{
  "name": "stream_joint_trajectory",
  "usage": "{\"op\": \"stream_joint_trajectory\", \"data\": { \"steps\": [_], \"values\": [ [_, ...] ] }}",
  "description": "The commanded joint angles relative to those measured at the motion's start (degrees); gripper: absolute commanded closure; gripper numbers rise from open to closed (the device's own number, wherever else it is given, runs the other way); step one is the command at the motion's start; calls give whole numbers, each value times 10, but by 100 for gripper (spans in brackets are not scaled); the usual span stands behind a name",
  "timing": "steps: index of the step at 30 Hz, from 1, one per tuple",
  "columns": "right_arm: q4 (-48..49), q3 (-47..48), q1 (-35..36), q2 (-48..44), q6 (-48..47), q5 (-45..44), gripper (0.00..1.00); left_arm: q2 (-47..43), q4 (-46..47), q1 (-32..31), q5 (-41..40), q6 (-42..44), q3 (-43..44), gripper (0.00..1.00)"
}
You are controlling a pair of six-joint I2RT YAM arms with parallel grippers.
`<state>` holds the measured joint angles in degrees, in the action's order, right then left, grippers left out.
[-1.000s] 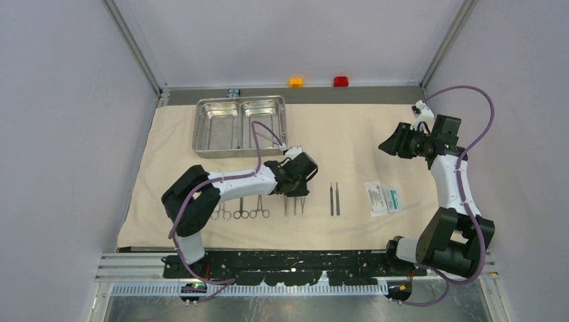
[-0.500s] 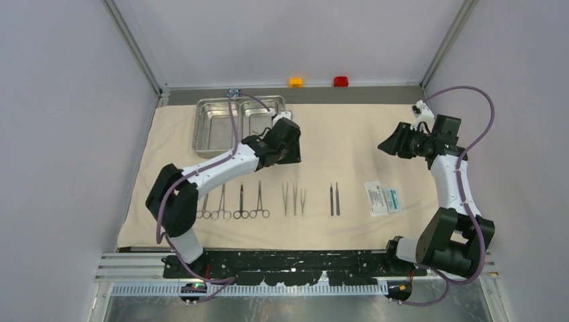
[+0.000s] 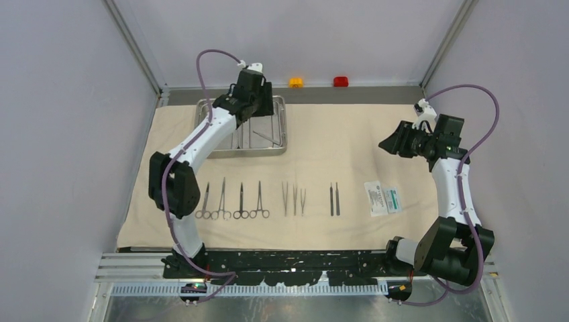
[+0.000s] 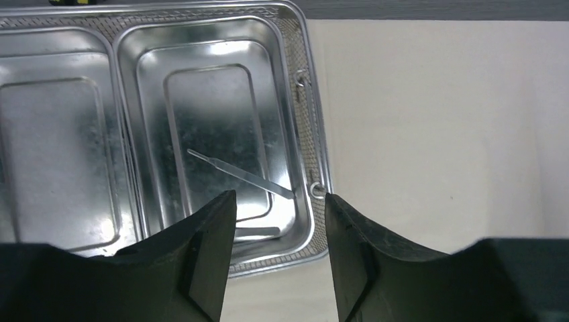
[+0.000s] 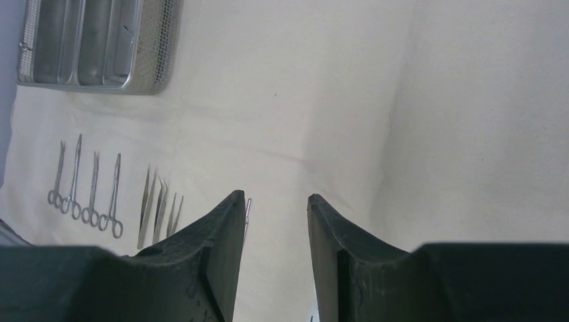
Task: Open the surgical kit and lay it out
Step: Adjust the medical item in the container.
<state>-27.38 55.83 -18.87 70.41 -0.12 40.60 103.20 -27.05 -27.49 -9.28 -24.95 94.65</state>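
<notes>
The beige cloth wrap point(image 3: 349, 141) lies spread flat. At its back left stands the steel two-compartment tray point(image 3: 285, 127), and one thin straight tool point(image 4: 241, 176) lies slanted in its right compartment. My left gripper point(image 4: 280, 198) hovers open above the back part of the tray's right compartment, nothing between its fingers. Along the front of the cloth runs a row: several ring-handled forceps and scissors point(image 3: 231, 201), three tweezers point(image 3: 294, 199), two thin straight tools point(image 3: 334, 199) and the white-and-green packet point(image 3: 383, 198). My right gripper point(image 5: 275, 196) hangs open and empty over the right side of the cloth.
An orange button point(image 3: 296, 82) and a red button point(image 3: 341, 81) sit on the grey strip behind the cloth. Grey walls close in the left and right sides. A black rail point(image 3: 288, 258) runs along the near edge by the arm bases.
My left arm has swung from the tweezers in the front row back to the tray, and its jaws have opened on the way. The right arm has stayed put.
</notes>
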Motion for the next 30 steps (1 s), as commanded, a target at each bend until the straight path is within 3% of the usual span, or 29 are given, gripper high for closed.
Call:
{"op": "stream_joint_trajectory", "data": {
  "steps": [1, 13, 24, 30],
  "values": [
    [-2, 27, -1, -3, -13, 0, 55, 81, -75, 37, 15, 78, 83, 47],
    [-45, 49, -1, 58, -62, -19, 55, 269, -219, 82, 72, 79, 252, 42],
    [-67, 65, -2, 108, -77, -20, 55, 308, -215, 83, 112, 34, 248, 44],
    [-66, 66, -1, 117, -75, -9, 55, 276, -194, 83, 114, 48, 210, 45]
  ]
}}
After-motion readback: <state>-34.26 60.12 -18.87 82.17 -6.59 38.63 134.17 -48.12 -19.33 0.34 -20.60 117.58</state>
